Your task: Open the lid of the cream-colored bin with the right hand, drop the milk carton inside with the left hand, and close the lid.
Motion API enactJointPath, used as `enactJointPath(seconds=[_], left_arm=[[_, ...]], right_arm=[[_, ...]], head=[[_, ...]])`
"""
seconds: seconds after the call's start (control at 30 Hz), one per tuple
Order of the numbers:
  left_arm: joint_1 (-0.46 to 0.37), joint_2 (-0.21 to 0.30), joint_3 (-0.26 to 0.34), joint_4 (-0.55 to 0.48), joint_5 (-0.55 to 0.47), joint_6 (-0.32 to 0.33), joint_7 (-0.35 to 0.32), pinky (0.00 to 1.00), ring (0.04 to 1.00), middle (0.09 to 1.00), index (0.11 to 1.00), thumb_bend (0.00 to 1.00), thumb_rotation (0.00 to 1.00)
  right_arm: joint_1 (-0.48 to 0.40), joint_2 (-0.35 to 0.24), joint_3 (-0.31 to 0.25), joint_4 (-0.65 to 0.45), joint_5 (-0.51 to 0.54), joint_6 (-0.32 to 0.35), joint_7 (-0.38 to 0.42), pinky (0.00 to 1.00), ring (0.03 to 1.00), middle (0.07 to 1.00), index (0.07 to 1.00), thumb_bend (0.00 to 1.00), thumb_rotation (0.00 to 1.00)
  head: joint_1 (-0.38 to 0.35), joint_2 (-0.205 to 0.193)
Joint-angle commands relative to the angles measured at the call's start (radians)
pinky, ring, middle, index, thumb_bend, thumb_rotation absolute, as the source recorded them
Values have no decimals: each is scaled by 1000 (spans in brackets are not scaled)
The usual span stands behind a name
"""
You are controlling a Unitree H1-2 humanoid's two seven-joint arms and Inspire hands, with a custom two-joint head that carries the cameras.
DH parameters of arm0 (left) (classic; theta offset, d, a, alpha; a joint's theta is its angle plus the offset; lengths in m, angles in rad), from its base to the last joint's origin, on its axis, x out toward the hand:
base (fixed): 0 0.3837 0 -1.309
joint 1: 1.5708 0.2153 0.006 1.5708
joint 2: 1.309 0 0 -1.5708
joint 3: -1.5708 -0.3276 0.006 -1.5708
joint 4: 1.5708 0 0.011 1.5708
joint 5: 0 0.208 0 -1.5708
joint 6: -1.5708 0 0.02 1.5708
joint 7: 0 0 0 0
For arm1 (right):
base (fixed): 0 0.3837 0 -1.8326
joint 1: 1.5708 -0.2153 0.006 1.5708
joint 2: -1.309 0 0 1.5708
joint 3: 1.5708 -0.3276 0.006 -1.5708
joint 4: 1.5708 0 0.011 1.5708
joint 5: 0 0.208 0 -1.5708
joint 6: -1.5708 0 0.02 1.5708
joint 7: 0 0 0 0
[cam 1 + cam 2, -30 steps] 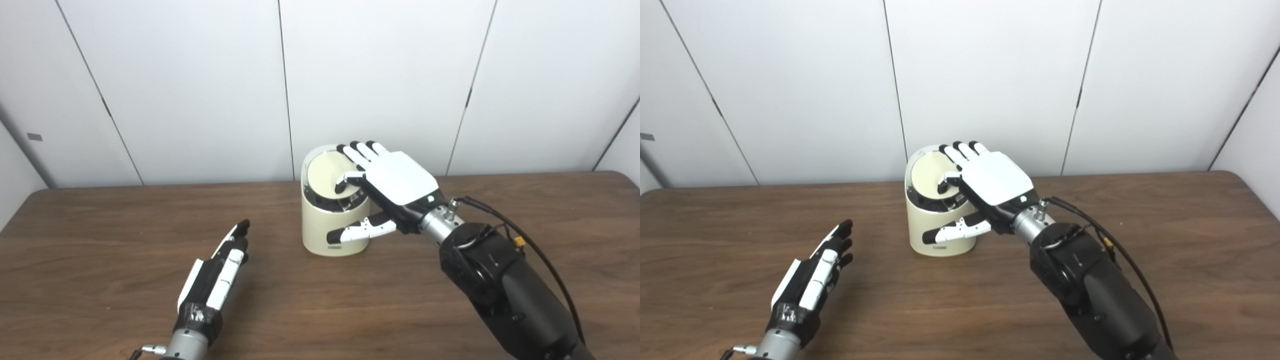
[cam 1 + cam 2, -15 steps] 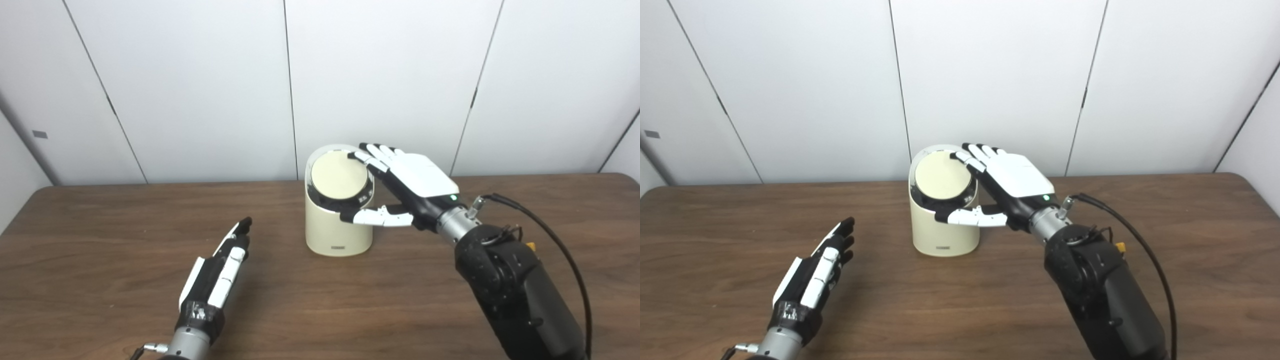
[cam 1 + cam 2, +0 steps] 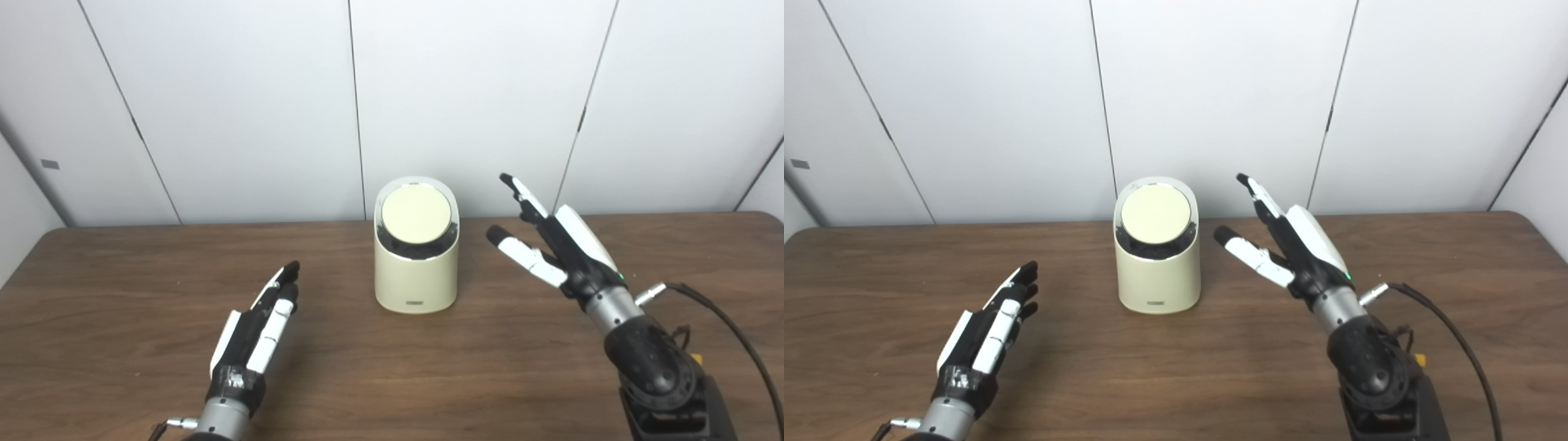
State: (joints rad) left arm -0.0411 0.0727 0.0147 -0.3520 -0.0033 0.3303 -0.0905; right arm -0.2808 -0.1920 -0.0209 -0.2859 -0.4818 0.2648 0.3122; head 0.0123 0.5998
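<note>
The cream-colored bin [image 3: 416, 282] stands upright near the middle of the wooden table [image 3: 122, 269], its round lid [image 3: 416, 215] lying flat in the slanted top. My right hand [image 3: 551, 242] hovers to the right of the bin, apart from it, fingers spread and holding nothing. At the front left my left hand [image 3: 260, 324] is stretched out flat just above the table, open and holding nothing. No milk carton shows in either view.
White wall panels [image 3: 245, 110] close off the far side just behind the bin. A black cable [image 3: 729, 324] trails from my right forearm over the table's right part.
My right hand has left the bin's lid and drawn back to the right, turning edge-on with fingers spread. The lid now lies uncovered. The left hand has barely shifted.
</note>
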Motion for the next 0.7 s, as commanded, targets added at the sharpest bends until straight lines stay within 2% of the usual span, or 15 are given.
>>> enactJointPath(seconds=[0.0,0.13,0.27,0.4,0.53,0.67], left_arm=[[-4,9,13,-39,-5,-59,11,955,975,979,986,646,845],[15,13,35,-52,-20,-75,9,958,973,979,988,632,838],[51,24,39,-55,-15,-96,1,954,969,977,986,585,854],[88,26,43,-50,-19,-113,3,941,962,972,981,582,839],[140,10,62,-28,-39,-154,14,949,962,968,978,562,803],[176,8,74,-8,-47,-192,16,957,968,973,981,560,785]], right_arm=[[5,-4,-49,4,101,-29,-40,893,958,986,977,569,1000],[71,-13,-105,43,243,-61,-54,865,962,989,976,622,1000],[132,3,-126,29,319,-43,-78,910,979,995,972,633,1000],[187,17,-128,20,375,-70,-106,928,980,989,964,605,1000],[257,34,-109,25,386,-139,-140,937,979,983,968,566,1000],[301,54,-102,32,406,-165,-172,972,993,983,957,623,995]], head=[[1,1],[-6,4],[-12,6],[-15,8],[-15,9],[-21,10]])
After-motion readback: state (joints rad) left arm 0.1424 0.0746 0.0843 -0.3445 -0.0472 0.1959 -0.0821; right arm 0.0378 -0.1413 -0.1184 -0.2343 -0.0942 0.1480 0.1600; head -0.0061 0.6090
